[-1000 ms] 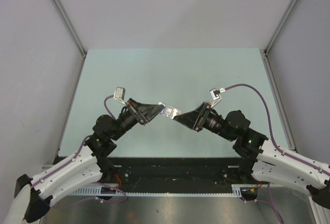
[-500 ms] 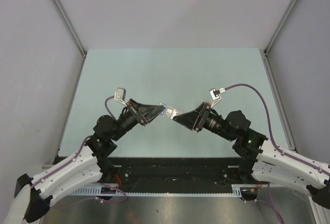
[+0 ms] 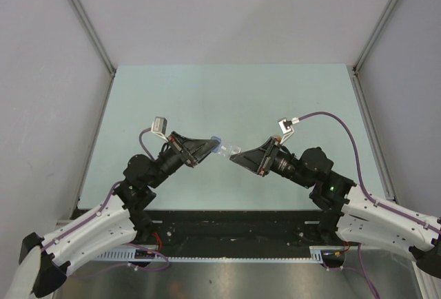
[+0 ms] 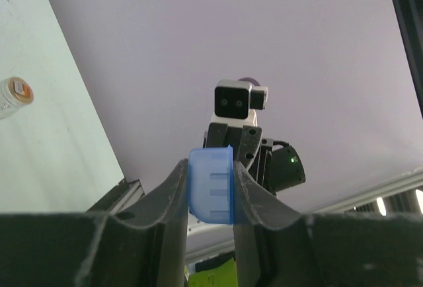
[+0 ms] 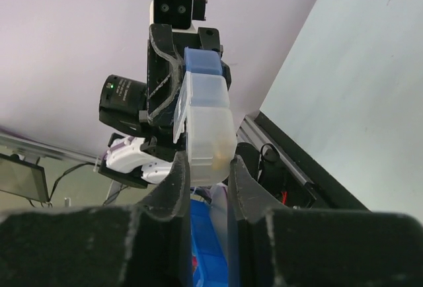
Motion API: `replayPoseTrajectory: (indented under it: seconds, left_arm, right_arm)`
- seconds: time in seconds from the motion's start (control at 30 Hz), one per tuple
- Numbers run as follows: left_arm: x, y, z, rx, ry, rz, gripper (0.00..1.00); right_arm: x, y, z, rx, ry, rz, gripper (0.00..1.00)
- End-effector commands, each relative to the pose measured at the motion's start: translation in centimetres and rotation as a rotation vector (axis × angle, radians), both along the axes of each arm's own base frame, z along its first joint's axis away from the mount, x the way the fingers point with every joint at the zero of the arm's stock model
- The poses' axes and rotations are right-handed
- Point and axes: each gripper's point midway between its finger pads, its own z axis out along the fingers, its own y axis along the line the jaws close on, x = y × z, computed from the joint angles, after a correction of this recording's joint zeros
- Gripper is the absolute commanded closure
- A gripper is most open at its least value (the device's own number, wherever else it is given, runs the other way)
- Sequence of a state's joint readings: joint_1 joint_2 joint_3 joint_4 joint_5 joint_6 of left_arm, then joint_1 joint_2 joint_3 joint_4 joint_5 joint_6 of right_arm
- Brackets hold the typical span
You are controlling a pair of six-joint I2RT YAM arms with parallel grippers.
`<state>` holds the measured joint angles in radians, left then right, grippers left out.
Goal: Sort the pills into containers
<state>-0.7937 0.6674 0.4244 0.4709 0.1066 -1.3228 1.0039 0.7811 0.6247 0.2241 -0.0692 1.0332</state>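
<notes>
change, arms: left arm (image 3: 138,175) and right arm (image 3: 324,182) have barely moved since a second ago; they meet tip to tip above the table's middle, toward its near edge
change, claws: left claw (image 4: 210,171) clamped on the cap, right claw (image 5: 206,168) clamped on the vial body; left grip holds as before, right claw is closing further
change, vial: vial (image 5: 210,125) held in the air between the two claws, clear of the table
change, cap: blue cap (image 4: 211,188) now shows a bit left of the clear body from above; probably being pulled off, can't tell if fully free
meaning: vial likely being opened to take pills; no sorting visible yet
room: plain grey walls (image 3: 227,9), metal posts (image 3: 83,16) at the far corners
table: pale green table (image 3: 227,92), matte
jar: round jar (image 4: 14,95) standing on the table, seen by the left wrist only; edge unclear
pill: tan speck (image 5: 216,161) low in the vial, maybe a pill
</notes>
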Motion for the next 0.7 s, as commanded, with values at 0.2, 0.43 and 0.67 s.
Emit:
replayPoseTrajectory:
  seconds: [0.2, 0.43, 0.67]
  left_arm:
    - [-0.34, -0.31, -1.00, 0.009, 0.022, -0.021, 1.00]
    - [-0.35, -0.35, -1.47, 0.013, 0.033, -0.022, 1.00]
    - [-0.49, -0.62, -1.49, 0.016, 0.033, -0.035, 1.00]
  right_arm:
    - [-0.46, -0.14, 2.70, 0.077, -0.068, 0.016, 0.75]
    - [-0.41, -0.19, 3.10, 0.089, -0.083, 0.012, 0.38]
    - [0.08, 0.35, 2.75, 0.089, -0.067, 0.006, 0.36]
